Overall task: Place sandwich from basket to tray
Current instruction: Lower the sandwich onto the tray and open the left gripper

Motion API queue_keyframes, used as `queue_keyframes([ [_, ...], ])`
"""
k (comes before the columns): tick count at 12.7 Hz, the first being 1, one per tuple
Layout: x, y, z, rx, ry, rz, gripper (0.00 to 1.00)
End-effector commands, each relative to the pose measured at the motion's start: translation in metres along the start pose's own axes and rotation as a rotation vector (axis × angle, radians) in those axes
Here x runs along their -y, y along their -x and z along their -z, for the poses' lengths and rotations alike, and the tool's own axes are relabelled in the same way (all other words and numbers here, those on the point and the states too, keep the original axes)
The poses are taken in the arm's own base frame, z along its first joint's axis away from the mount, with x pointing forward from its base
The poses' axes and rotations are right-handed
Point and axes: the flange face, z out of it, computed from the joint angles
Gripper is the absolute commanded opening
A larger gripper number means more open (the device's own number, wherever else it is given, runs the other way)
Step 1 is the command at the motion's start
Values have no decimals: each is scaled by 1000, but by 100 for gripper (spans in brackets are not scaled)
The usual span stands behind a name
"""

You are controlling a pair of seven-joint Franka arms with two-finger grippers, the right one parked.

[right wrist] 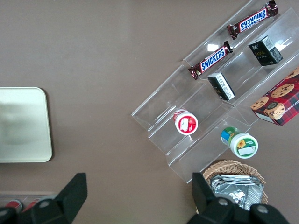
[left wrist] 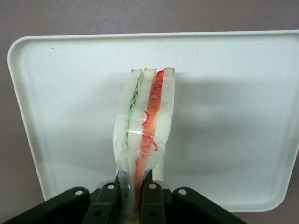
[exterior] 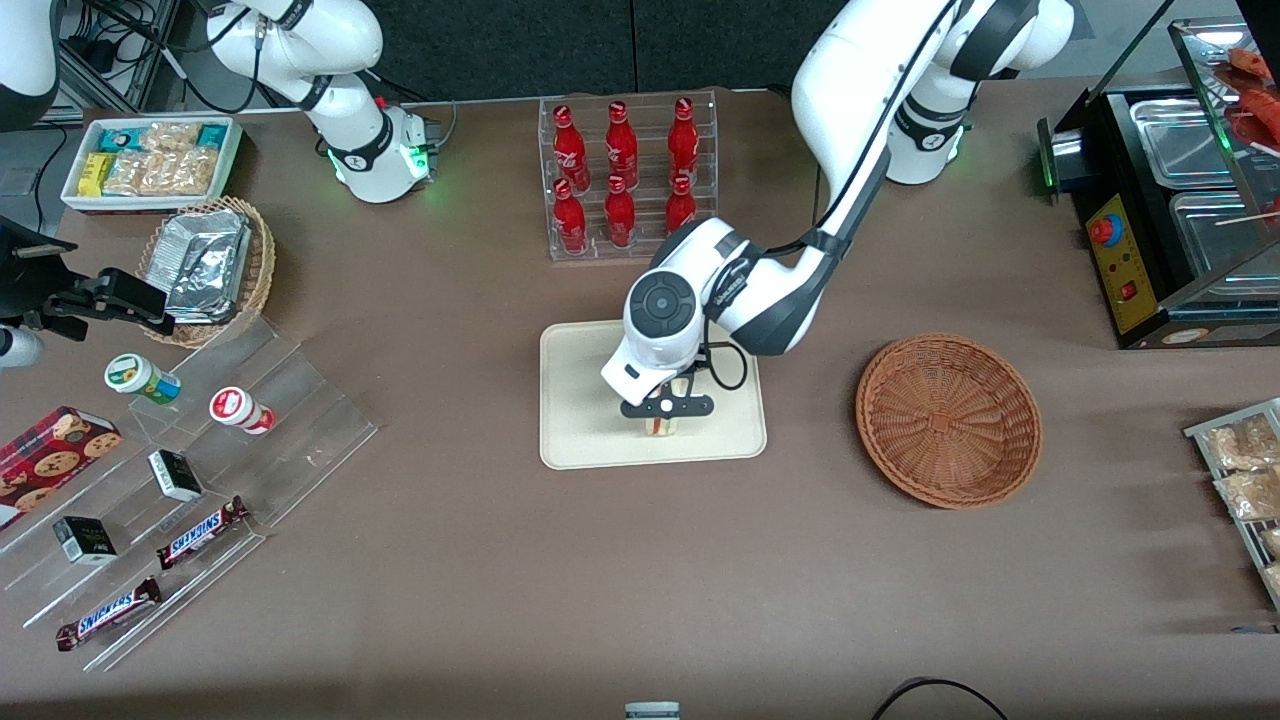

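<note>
Gripping the sandwich [left wrist: 145,126] between its two fingers, the left arm's gripper [exterior: 662,422] hangs over the tray [exterior: 580,445], above the part of the tray nearest the front camera. The fingers [left wrist: 150,193] are closed tight on one end of the plastic-wrapped wedge, so that its bread and its red, white and green filling layers stand on edge and stretch away from the pincer over the cream surface. From the front, only a small pale piece of the sandwich shows just under the gripper, low over the tray; whether it touches the tray cannot be told. The basket [exterior: 948,418] sits on the table well apart from the gripper, toward the working arm's end, with nothing in it. A rack of red bottles [exterior: 625,175] stands farther from the front camera than the gripper.
</note>
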Motion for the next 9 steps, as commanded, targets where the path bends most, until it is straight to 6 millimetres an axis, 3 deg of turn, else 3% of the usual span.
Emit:
queue_keyframes([
  [1, -14, 1, -9, 6, -12, 61, 0],
  [9, -22, 10, -31, -31, -57, 60, 2],
])
